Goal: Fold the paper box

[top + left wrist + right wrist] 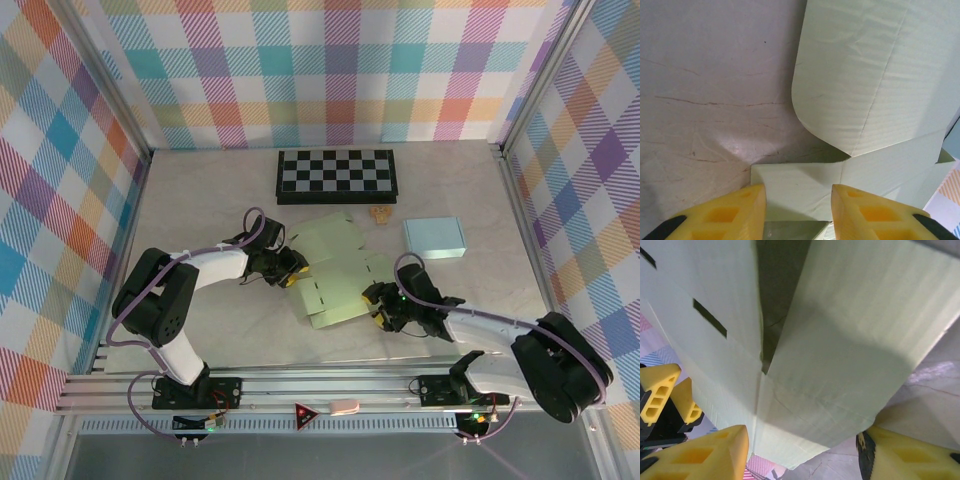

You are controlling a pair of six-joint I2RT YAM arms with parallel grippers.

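The paper box (pixel 335 270) lay directly ahead of the left claw (pixel 296 272), one flap reaching in between its parted fingers. Bare table (pixel 700 100) stood free ahead beside that flap. A raised panel of the box crowded the right claw (pixel 376 305), close in front and across its open gap. Beyond both claws, past the box, sat a checkerboard (pixel 336 175), a small brown piece (pixel 380 213) and a blue box (pixel 434 237). Plaid walls (pixel 60 180) closed the table's far and side edges.

The paper box (pixel 875 75) is matt pale-green card, faintly ribbed; the surface (pixel 705 75) is smooth, marble-patterned, with slight sheen.
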